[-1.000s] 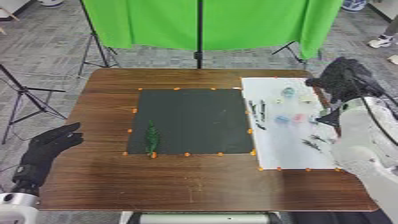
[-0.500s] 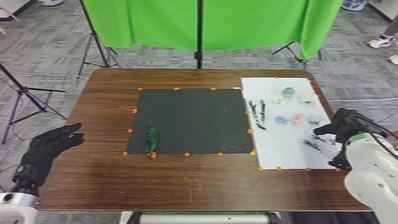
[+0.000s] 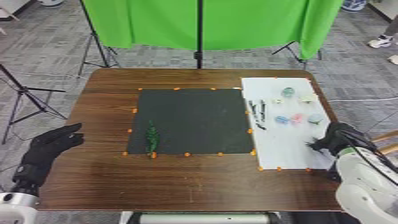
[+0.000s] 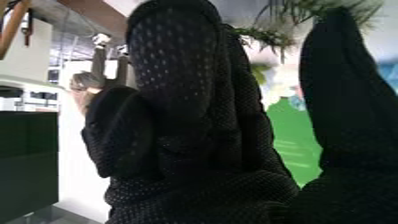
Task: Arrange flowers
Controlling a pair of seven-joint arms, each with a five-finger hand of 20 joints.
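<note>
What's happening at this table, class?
The robot seems to be arranging flowers. Its right hand is at the green sprigs on the white sheet, fingers extended, thumb apart. One leafy sprig lies on the black mat; pale flowers lie on the sheet. The left hand is off to the left.

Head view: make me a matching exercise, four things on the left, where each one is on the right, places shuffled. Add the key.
Things
1. green sprig
2. pink flower
3. left hand
4. right hand

Places
A. at the right edge of the white sheet
B. on the black mat, toward its lower left corner
C. at the left edge of the table
D. between two bluish flowers

Pairs: 1-B, 2-D, 3-C, 4-A
</note>
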